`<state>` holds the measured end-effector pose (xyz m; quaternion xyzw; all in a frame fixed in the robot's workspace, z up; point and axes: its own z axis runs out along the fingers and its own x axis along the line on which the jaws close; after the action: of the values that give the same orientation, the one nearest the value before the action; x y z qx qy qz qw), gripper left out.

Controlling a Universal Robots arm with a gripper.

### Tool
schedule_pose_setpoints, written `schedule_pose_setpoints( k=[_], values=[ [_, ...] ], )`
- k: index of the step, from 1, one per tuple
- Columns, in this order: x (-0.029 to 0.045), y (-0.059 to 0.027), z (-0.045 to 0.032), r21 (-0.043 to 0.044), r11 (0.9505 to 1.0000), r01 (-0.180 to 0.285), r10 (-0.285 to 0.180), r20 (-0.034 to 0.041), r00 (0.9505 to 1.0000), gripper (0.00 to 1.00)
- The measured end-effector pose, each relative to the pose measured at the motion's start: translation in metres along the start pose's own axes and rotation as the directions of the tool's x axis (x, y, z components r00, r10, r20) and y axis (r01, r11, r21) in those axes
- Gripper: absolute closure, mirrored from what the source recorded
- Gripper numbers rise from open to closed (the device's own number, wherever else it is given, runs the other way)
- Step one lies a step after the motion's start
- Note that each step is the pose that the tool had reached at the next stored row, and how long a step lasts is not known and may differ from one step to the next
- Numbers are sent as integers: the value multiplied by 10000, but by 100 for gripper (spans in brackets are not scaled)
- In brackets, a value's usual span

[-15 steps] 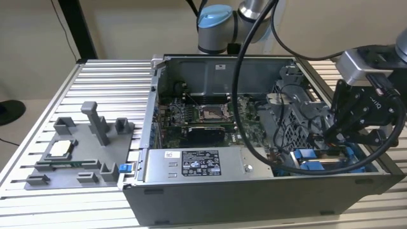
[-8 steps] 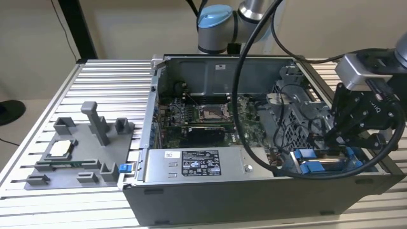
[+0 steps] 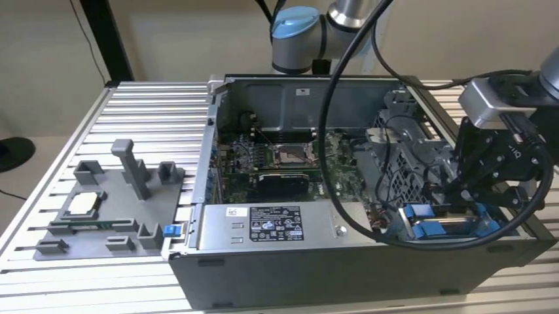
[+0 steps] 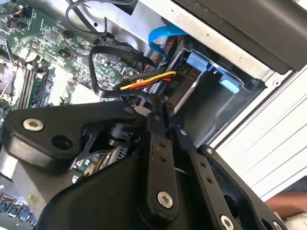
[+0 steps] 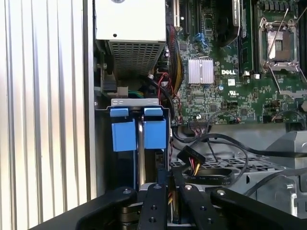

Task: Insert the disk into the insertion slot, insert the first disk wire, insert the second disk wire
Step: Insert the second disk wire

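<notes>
The disk [image 3: 434, 227], in its bright blue carrier [image 5: 139, 134], sits edge-up inside the insertion slot [image 5: 134, 101], a grey bay at the case corner nearest the exterior view's right. My gripper [image 3: 457, 192] hangs just above that bay. In both wrist views its fingers [image 4: 154, 125] are pressed together on a black connector with yellow, red and black wires [image 4: 146, 79]. This disk wire [image 5: 192, 160] loops beside the disk. A blue flat cable [image 4: 163, 34] curls close to the bay's blue tabs [image 4: 229, 84].
The open computer case [image 3: 349, 261] lies on a ribbed metal table [image 3: 148, 111]. The grey power-supply box [image 3: 271, 226] borders the bay, with the motherboard [image 3: 279, 163] and a grey cage [image 3: 406, 154] behind. A grey fixture tray [image 3: 105, 216] stands at the exterior view's left.
</notes>
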<state>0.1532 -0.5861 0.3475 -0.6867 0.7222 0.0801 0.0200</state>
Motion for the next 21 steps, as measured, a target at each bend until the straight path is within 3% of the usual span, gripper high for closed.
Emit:
schedule_pose_setpoints(
  k=[10,12,15,21],
  values=[
    [8,74,15,15,10000,3,-3,2,10000,100],
    [9,82,15,90,10000,13,-13,5,10000,100],
    [9,86,16,281,9996,44,-45,13,10000,100],
    [10,85,22,288,9996,46,-46,11,10000,100]
  ],
)
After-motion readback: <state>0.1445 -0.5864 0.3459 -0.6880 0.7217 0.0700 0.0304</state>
